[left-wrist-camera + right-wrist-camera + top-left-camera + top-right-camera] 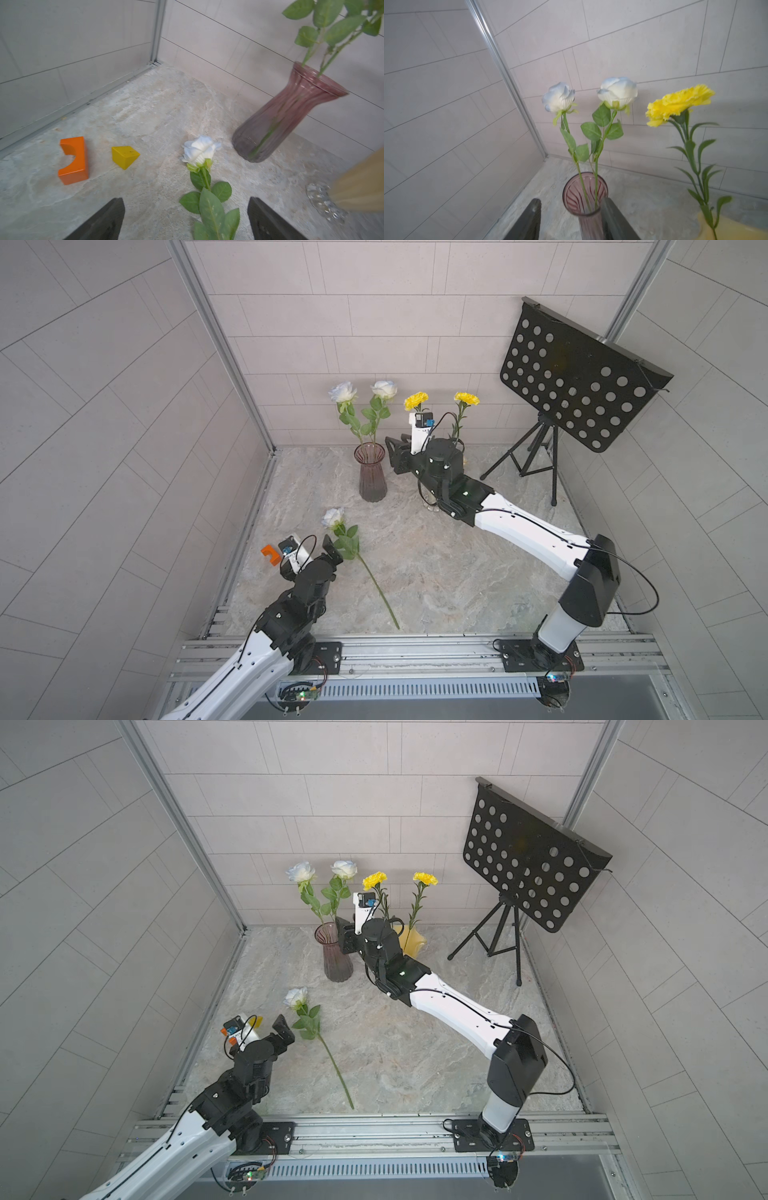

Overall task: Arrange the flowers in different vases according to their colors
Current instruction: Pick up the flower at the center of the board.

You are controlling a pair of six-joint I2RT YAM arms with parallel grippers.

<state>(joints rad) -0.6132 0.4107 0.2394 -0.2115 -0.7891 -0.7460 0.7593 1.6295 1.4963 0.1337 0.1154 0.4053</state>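
Note:
A ribbed purple vase (371, 472) (337, 952) stands at the back and holds two white roses (343, 391) (384, 388) upright. To its right, two yellow carnations (416, 400) (466, 398) stand in the pale yellow vase (412, 942), which my right arm largely hides. A third white rose (333, 517) (199, 150) lies flat on the table. My left gripper (332, 553) (185, 200) is open, its jaws just left of that rose's leaves (209, 205). My right gripper (395, 454) (572, 200) is open and holds nothing, just right of the purple vase's rim (585, 176).
An orange notched block (73, 160) and a yellow wedge (124, 156) lie by the left wall. A black perforated music stand (582, 377) on a tripod fills the back right corner. The pale yellow vase's clear glass foot (432, 506) sits under my right arm.

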